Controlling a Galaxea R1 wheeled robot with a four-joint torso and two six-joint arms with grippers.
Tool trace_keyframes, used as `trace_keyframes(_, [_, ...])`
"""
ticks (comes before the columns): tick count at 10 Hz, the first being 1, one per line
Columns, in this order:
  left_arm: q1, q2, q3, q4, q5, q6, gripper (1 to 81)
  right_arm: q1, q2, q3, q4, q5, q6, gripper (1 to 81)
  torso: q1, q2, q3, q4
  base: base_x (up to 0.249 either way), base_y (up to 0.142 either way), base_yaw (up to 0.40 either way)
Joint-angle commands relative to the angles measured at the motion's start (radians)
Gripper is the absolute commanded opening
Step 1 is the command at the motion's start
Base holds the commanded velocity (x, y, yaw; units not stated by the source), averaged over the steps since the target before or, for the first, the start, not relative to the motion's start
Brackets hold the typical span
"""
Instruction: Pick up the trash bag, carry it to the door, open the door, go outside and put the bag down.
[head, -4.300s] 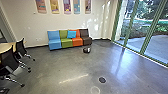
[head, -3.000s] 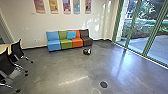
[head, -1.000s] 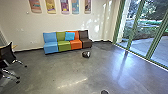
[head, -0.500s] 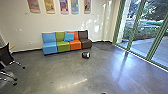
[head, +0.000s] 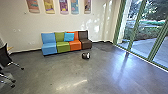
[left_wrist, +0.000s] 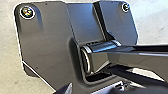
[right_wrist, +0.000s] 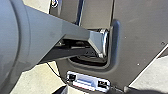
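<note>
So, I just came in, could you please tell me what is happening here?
The robot is indoors, facing a row of coloured seats. A dark and white bundle, perhaps the trash bag, lies on the floor in front of them, and nothing holds it. Tall glass panels stand to the robot's right.

Probably 2 chairs (head: 4, 57), cut off

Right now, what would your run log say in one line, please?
place: indoors | floor: small dark-and-white bundle, maybe the trash bag | behind it: colourful sofa, blue cushion | head view's right: green-framed glass wall
</note>
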Motion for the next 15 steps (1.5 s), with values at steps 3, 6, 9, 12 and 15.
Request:
trace_keyframes(3, [-0.036, -0.001, 0.006, 0.009, 0.062, 0.006, 81.1, 0.024, 0.008, 0.012, -0.02, -0.063, -0.011, 81.1, 0.0, 0.0, 0.0, 0.0, 0.123, 0.0, 0.0])
trace_keyframes(6, [-0.036, 0.0, 0.006, 0.009, 0.062, 0.006, 81.1, 0.024, 0.008, 0.012, -0.021, -0.066, -0.011, 81.1, 0.0, 0.0, 0.0, 0.0, 0.124, 0.0, 0.0])
trace_keyframes(9, [-0.036, 0.0, 0.006, 0.009, 0.062, 0.006, 81.1, 0.027, 0.008, 0.01, -0.021, -0.068, -0.011, 81.1, 0.0, 0.0, 0.0, 0.0, 0.124, 0.0, 0.0])
trace_keyframes(12, [-0.036, 0.002, 0.006, 0.01, 0.062, 0.006, 81.1, 0.027, 0.011, 0.01, -0.028, -0.068, -0.011, 81.1, 0.0, 0.0, 0.0, 0.0, 0.124, 0.0, 0.0])
trace_keyframes(15, [-0.036, 0.006, 0.006, 0.01, 0.062, 0.006, 81.1, 0.027, 0.011, 0.01, -0.028, -0.07, -0.011, 81.1, 0.0, 0.0, 0.0, 0.0, 0.124, 0.0, 0.0])
